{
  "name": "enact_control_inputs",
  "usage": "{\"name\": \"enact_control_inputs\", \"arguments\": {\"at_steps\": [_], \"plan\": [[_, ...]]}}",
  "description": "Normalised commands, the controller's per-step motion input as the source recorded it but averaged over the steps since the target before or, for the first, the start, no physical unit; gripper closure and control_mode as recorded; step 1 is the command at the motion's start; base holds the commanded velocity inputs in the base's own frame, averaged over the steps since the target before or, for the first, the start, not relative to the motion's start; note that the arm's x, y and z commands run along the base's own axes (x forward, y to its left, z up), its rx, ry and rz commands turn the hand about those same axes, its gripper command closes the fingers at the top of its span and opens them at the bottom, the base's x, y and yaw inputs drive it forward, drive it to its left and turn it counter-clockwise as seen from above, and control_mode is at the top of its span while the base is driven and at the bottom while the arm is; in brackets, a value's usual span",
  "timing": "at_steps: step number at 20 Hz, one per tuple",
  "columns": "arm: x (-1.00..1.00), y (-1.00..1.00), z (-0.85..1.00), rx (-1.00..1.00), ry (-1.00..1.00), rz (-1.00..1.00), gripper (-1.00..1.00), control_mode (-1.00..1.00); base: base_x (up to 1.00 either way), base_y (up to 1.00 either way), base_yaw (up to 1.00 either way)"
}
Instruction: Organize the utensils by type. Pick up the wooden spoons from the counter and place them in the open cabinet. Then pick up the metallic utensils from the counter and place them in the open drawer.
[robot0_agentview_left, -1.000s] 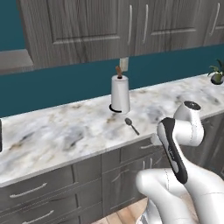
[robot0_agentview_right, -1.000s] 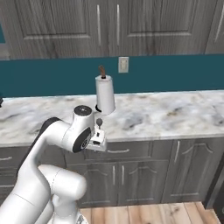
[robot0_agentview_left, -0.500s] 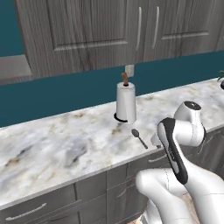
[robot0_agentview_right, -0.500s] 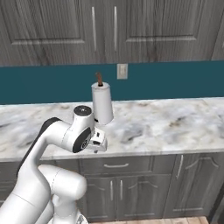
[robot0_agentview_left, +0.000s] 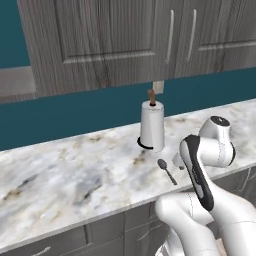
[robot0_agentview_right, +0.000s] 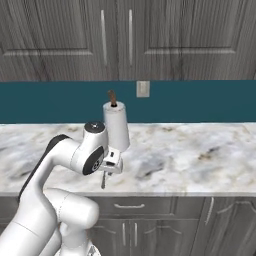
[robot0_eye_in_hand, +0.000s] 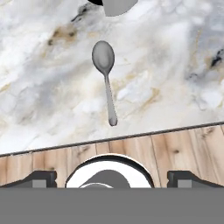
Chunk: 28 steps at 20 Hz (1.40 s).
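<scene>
One of the metallic utensils, a slim silver-grey spoon (robot0_eye_in_hand: 106, 78), lies on the marble counter (robot0_eye_in_hand: 175, 65) near its front edge, bowl toward the wall. It also shows in the left base view as a small grey spoon (robot0_agentview_left: 166, 170) in front of the paper towel roll. My gripper (robot0_eye_in_hand: 113, 177) hovers above the counter's front edge, just short of the spoon's handle end. It is open, the dark fingertips (robot0_eye_in_hand: 40, 177) far apart with nothing between them. The wooden spoons, the open cabinet and the open drawer are out of view.
A white paper towel roll (robot0_agentview_left: 151, 126) on a brown-topped holder stands just behind the spoon. Closed dark grey wall cabinets (robot0_agentview_left: 110, 40) hang above the teal wall, and a wall outlet (robot0_agentview_right: 143, 89) sits behind the roll. Below the counter edge are cabinet fronts (robot0_agentview_right: 150, 220) and wooden floor (robot0_eye_in_hand: 175, 148).
The whole picture has shifted: the base has driven toward the counter, so roll and spoon now sit closer and lower in the picture. The gripper has stayed open.
</scene>
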Motion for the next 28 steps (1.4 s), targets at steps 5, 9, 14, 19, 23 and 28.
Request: {"name": "enact_control_inputs", "arguments": {"at_steps": [5, 9, 14, 19, 23, 28], "plan": [[0.00, 0.00, 0.00, 0.00, 0.00, 0.00, -1.00, 1.00, 0.36, -0.41, 0.21], [0.07, -0.07, -0.03, 0.00, -0.03, 0.04, -1.00, -1.00, 0.06, -0.20, 0.15], [0.40, -0.17, -0.09, 0.03, -0.04, 0.06, -1.00, -1.00, 0.00, 0.00, 0.00], [0.49, 0.02, -0.33, 0.00, -0.04, 0.05, -1.00, -1.00, 0.00, 0.00, 0.00], [0.53, 0.09, -0.36, 0.00, -0.07, 0.01, -1.00, -1.00, 0.00, 0.00, 0.00], [0.29, 0.31, -0.19, 0.00, -0.04, 0.00, -1.00, -1.00, 0.00, 0.00, 0.00]]}}
